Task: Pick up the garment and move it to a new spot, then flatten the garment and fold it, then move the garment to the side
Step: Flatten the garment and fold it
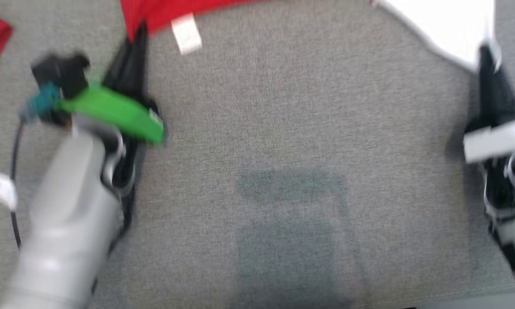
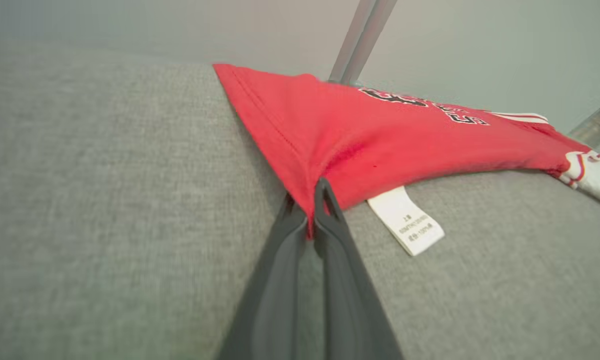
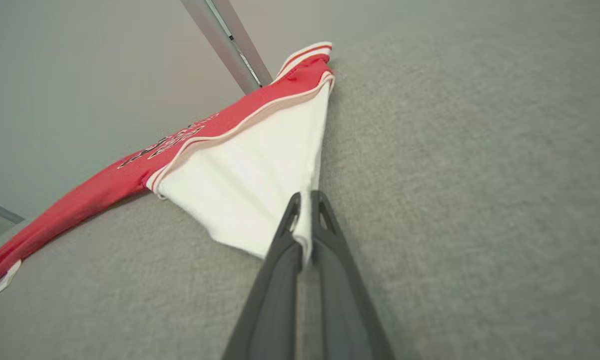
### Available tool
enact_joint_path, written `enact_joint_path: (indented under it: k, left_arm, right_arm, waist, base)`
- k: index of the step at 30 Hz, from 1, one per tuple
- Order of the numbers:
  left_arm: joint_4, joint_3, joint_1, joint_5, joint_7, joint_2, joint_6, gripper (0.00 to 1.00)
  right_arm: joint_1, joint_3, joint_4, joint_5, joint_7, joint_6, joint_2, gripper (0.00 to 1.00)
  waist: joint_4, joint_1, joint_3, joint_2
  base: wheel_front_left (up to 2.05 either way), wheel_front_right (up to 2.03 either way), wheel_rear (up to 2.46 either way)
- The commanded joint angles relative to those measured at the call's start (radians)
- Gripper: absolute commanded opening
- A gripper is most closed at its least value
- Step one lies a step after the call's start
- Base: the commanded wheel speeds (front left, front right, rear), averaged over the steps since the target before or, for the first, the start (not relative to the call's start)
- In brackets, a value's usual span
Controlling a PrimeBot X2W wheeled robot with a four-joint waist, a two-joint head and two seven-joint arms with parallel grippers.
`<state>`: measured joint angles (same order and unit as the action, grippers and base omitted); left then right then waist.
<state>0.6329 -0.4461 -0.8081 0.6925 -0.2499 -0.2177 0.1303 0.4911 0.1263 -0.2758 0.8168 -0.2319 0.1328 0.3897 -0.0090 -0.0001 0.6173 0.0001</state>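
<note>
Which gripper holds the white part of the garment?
The right gripper: it pinches the white corner of the garment, whereas the left gripper pinches a red edge near the label.

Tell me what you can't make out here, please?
Most of the shirt: head view, cut off by the top edge and blurred.
The shirt's lettering: left wrist view, seen too slantwise to read.
The tag print: left wrist view, too small.
The green part: head view, too blurred to see in detail.
</note>
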Motion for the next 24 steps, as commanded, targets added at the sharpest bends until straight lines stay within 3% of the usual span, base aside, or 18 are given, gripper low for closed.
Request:
enact_joint_path:
  k: [1,7,12,15,20,24]
  left_arm:
    - [0.028,-0.015,0.224,0.044,0.015,0.004,-0.011,0.0]
    - [-0.267,0.02,0.633,0.132,0.021,-0.027,-0.102,0.0]
    - [-0.559,0.007,0.879,0.157,0.06,-0.054,-0.198,0.0]
    - [-0.685,-0.016,0.971,0.185,0.097,-0.045,-0.233,0.0]
    - [-0.769,-0.018,0.943,0.225,0.163,-0.031,-0.268,0.0]
    - [-0.788,0.011,0.842,0.285,0.244,-0.013,-0.288,0.0]
  right_arm:
    - [-0.118,0.003,-0.005,0.027,-0.005,-0.004,-0.007,0.0]
    - [-0.449,-0.027,0.117,0.057,-0.021,-0.004,0.029,0.0]
    - [-0.717,-0.089,0.216,0.074,-0.028,-0.003,-0.001,0.0]
    - [-0.817,-0.129,0.274,0.082,-0.031,-0.003,-0.032,0.0]
    - [-0.769,-0.144,0.324,0.064,-0.017,-0.003,-0.04,0.0]
    - [-0.595,-0.123,0.309,0.033,0.041,-0.003,-0.012,0.0]
  waist:
    - [-0.038,0.0001,-0.25,-0.0001]
    - [-0.049,0.0001,-0.392,-0.0001]
    - [-0.029,0.0001,-0.421,-0.0001]
    - [-0.015,0.0001,-0.411,-0.0001]
    - [-0.022,0.0001,-0.368,-0.0001]
    - [-0.032,0.0001,-0.312,-0.0001]
  base:
    - [0.0,0.0,0.0]
    - [0.0,0.0,0.0]
    - [0.0,0.0,0.0]
    - [0.0,0.0,0.0]
    - [0.0,0.0,0.0]
    - [0.0,0.0,0.0]
